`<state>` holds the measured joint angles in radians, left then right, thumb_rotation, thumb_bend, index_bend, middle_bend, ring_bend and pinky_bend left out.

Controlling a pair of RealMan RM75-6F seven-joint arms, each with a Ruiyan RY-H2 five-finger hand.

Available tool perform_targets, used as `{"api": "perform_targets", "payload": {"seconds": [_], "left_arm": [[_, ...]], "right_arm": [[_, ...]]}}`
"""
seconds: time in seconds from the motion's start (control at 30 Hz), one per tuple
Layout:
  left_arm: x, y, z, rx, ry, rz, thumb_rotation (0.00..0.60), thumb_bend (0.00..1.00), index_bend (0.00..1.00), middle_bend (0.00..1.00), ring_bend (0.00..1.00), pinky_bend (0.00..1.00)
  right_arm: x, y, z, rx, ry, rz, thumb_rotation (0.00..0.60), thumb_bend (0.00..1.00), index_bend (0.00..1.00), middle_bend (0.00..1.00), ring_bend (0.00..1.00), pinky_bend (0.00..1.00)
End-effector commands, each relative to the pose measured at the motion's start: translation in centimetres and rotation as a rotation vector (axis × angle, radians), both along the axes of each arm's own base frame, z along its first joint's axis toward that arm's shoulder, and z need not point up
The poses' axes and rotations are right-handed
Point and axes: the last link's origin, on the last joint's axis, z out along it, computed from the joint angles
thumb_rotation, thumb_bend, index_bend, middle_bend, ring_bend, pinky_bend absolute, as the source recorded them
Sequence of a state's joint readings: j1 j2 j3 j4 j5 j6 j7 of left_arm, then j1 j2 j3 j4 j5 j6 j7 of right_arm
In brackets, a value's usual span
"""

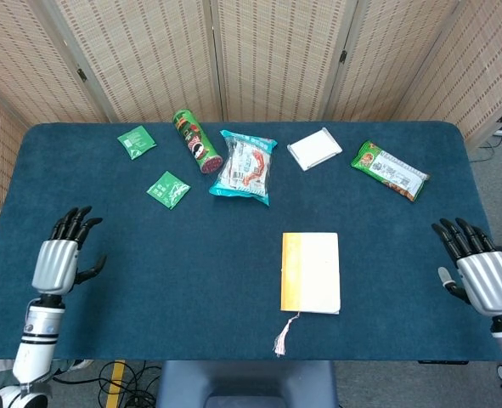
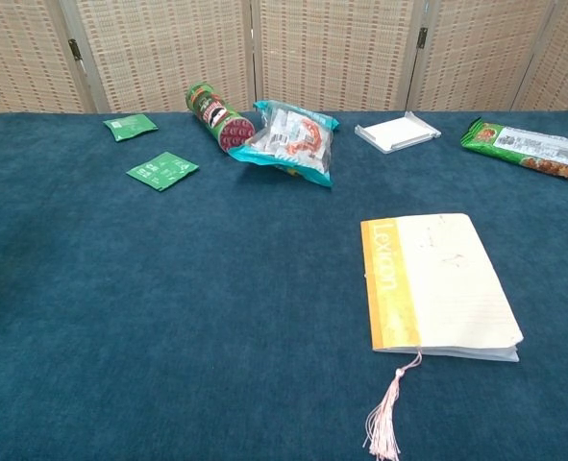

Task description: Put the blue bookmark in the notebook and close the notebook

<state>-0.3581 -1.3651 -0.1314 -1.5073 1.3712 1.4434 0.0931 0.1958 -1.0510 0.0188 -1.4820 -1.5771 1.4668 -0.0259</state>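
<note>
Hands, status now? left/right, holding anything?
Left hand: open, fingers apart, holding nothing, at the table's left edge.
Right hand: open, fingers apart, holding nothing, at the right edge.

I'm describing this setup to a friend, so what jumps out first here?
The closed notebook with its orange spine lies near the front of the blue table, a pink tassel trailing from its near edge. Snack packets cluster at the back, and an open robot hand hovers at each side, left and right.
</note>
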Motion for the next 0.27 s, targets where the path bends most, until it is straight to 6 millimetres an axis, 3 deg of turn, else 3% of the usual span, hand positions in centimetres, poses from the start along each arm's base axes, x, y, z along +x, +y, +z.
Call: {"api": "perform_targets", "payload": {"seconds": [0.03,0.27], "left_arm": [[-1.2,-2.1,1.1,0.011,0.011,0.021,0.600,0.36,0.22,0.11,0.08,0.16],[-2.1,-6.1,2.3,-0.004,0.067,0.053,0.600,0.36,0.22,0.11,0.08,0.16]], "right_arm": [[-0.4,0.7,-0.2,-0.005,-0.021,-0.017,0.600,0.38,0.00,0.03,0.00,0.09],[-1.0,2.2,-0.4,-0.026,-0.040,-0.048,0.600,0.39,0.00,0.02,0.00,0.06]]}}
